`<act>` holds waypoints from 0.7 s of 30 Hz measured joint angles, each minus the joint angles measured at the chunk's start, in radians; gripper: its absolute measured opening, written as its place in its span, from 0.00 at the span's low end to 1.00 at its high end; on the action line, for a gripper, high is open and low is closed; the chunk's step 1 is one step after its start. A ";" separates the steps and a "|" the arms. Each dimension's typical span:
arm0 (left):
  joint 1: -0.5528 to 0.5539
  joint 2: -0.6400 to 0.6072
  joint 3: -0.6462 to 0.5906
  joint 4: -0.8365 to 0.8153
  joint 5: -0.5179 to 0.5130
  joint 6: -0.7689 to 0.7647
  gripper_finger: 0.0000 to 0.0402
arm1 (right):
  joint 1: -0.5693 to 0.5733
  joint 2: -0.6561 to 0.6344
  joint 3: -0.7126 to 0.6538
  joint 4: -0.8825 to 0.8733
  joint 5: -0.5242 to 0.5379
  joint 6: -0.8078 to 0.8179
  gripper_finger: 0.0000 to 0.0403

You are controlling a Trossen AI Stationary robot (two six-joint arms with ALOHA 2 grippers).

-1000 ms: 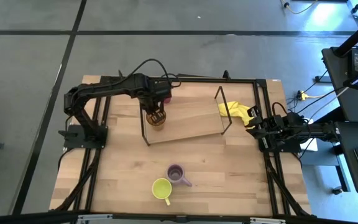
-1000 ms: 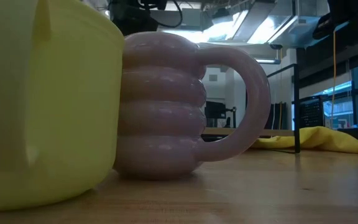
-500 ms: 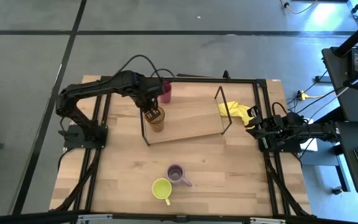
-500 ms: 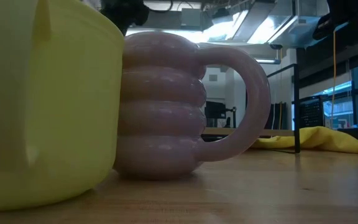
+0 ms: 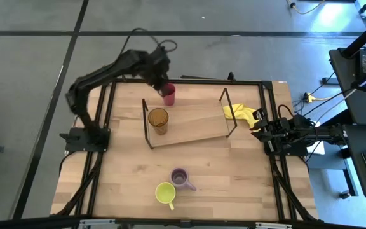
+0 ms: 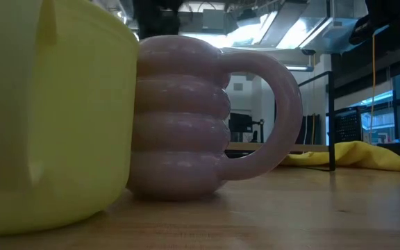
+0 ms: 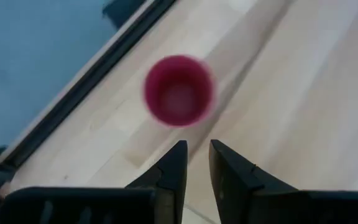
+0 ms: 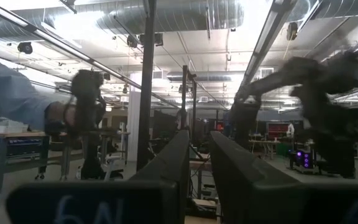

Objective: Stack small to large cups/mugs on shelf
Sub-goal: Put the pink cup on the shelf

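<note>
Starting on the left: your left gripper (image 5: 162,85) is up over the far edge of the table (image 5: 126,178), right above the red cup (image 5: 168,94). In the left wrist view you're looking straight down into the red cup (image 7: 179,91) with the fingers (image 7: 174,163) nearly closed, just a thin gap between them and nothing in there. The red cup sits on the table just behind the shelf (image 5: 189,127), not on it. The amber tumbler (image 5: 158,120) is upright on the shelf board, at its left end next to the black wire frame. Closer to the front edge you've got the yellow-green mug (image 5: 165,192) and the purple mug (image 5: 180,178) side by side, looks like they're touching. Over on the right, the yellow cloth (image 5: 243,114) lies just past the shelf's right frame, and your right gripper (image 5: 264,133) is parked at the table's right edge, fingers (image 8: 173,155) also almost together and holding nothing.
</note>
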 joint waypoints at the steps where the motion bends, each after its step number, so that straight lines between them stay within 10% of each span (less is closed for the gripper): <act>1: 0.027 0.027 0.015 -0.015 0.019 0.011 0.16 | 0.000 0.000 0.000 0.000 0.000 0.000 0.17; 21: 0.107 0.234 0.035 0.061 0.070 0.163 0.34 | 0.000 0.001 0.000 0.000 0.000 0.000 0.17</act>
